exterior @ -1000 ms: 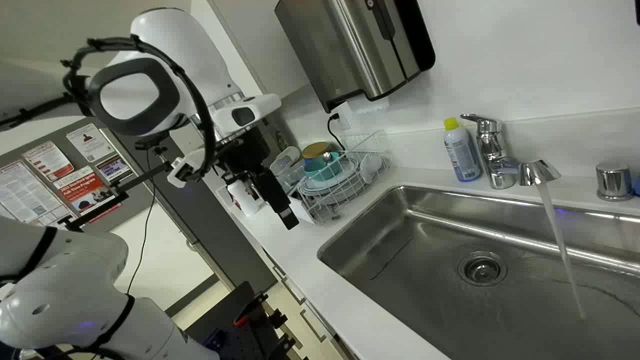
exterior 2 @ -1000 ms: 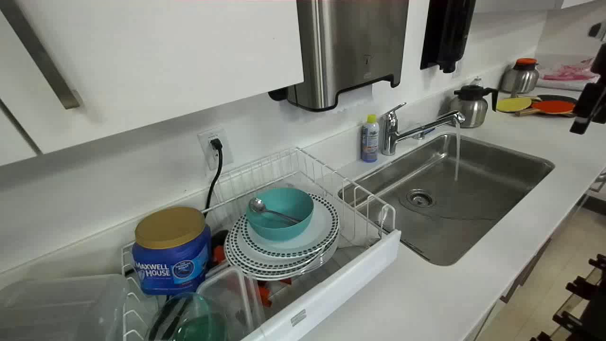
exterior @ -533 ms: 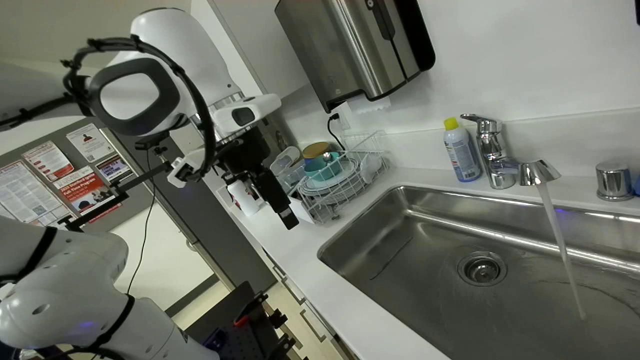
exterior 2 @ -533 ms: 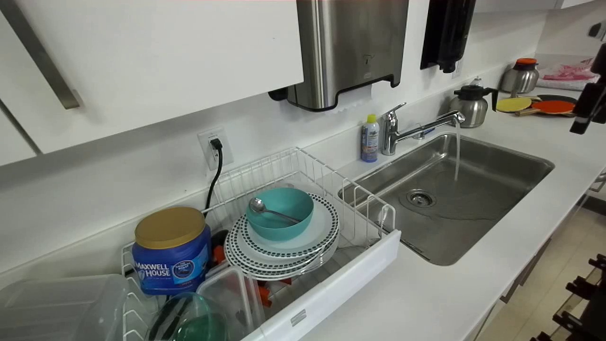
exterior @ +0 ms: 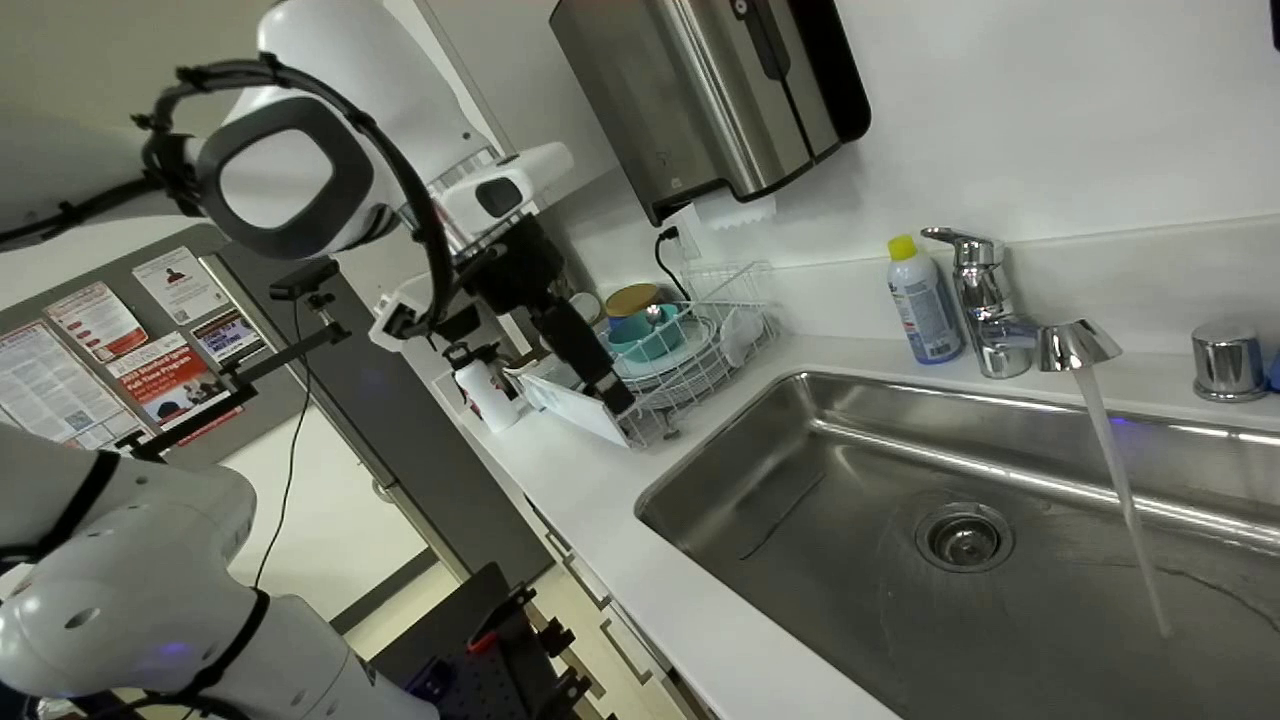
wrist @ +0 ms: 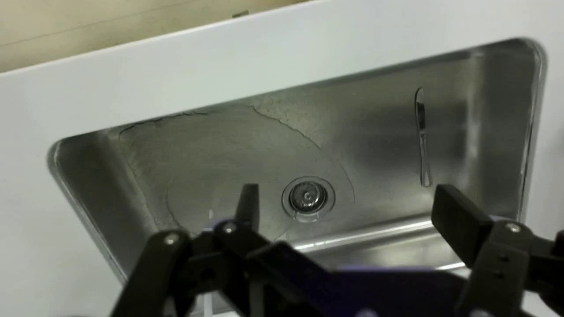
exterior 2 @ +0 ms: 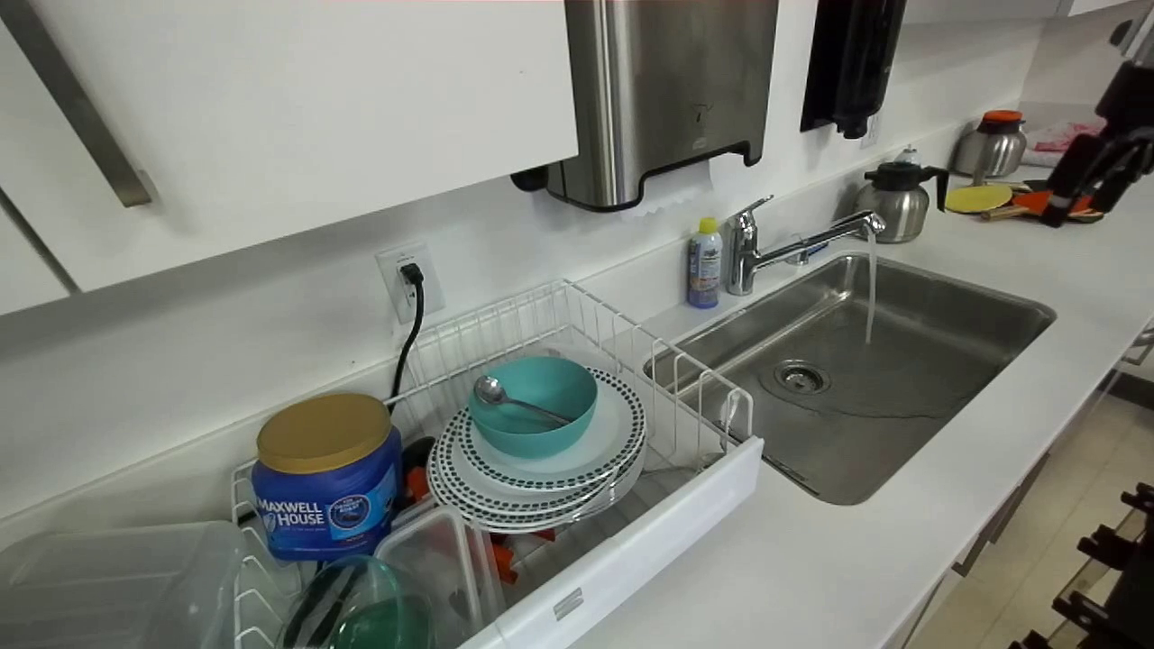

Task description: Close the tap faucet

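The chrome tap faucet point(exterior: 985, 300) stands behind the sink and shows in both exterior views point(exterior 2: 744, 252). Its short lever handle point(exterior: 955, 238) sits on top, tilted up. Water runs from the spout point(exterior: 1075, 347) into the sink. My gripper point(wrist: 346, 198) is open, with nothing between its fingers. It hangs over the sink in the wrist view, well apart from the faucet. In an exterior view it overlaps the dish rack point(exterior: 605, 390), and in an exterior view it is at the right edge point(exterior 2: 1079, 205). The faucet is out of the wrist view.
A bottle with a yellow cap point(exterior 2: 704, 266) stands close beside the faucet. A dish rack point(exterior 2: 667, 532) holds plates and a bowl. A steel towel dispenser point(exterior: 710, 90) hangs above. A knife point(wrist: 422, 136) lies in the sink point(wrist: 220, 171). A steel jug point(exterior 2: 894, 207) stands behind the spout.
The gripper has moved: slightly right and up in an exterior view, and leftward into the frame in an exterior view. The faucet and running water look the same.
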{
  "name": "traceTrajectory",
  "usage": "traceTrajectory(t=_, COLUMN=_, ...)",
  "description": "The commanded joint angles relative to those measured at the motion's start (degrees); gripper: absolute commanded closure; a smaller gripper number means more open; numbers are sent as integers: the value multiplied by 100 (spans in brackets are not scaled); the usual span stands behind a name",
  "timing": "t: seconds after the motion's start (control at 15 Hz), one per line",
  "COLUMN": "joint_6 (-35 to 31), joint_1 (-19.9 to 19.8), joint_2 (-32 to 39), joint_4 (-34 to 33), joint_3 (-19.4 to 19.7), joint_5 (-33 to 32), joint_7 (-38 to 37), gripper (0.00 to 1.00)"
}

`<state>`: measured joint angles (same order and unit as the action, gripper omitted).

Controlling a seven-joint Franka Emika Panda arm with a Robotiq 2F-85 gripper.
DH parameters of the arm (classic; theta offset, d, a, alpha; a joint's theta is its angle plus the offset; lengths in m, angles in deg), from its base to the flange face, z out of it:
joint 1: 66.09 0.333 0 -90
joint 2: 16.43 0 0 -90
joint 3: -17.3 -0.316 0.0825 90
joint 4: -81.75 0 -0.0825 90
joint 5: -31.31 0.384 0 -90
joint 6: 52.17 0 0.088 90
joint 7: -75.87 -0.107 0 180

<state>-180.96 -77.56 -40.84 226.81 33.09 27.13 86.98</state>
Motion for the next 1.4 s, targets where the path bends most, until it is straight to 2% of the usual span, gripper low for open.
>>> traceTrajectory(t=0.0, joint_6=-554, joint_1=47, joint_2=895, joint_4=-737, joint_3=-57, joint_5=490, joint_7=-561, gripper=0)
traceTrajectory(t=0.53, joint_6=-1873, joint_1=-17, joint_2=2741, joint_4=-2277, joint_3=-350, joint_5=885, joint_7=-3013, gripper=0)
traceTrajectory(t=0.87, joint_6=-2897, joint_1=129, joint_2=3343, joint_4=-2577, joint_3=-288, joint_5=912, joint_7=-4415, gripper=0)
traceTrajectory(t=0.93, joint_6=-2996, joint_1=159, joint_2=3334, joint_4=-2546, joint_3=-252, joint_5=823, joint_7=-4442, gripper=0)
traceTrajectory(t=1.0, joint_6=-2812, joint_1=128, joint_2=3255, joint_4=-2448, joint_3=-260, joint_5=852, joint_7=-4135, gripper=0)
traceTrajectory(t=1.27, joint_6=-2938, joint_1=153, joint_2=3335, joint_4=-2490, joint_3=-244, joint_5=855, joint_7=-4258, gripper=0)
traceTrajectory(t=1.33, joint_6=-3151, joint_1=228, joint_2=3434, joint_4=-2531, joint_3=-134, joint_5=576, joint_7=-4571, gripper=0)
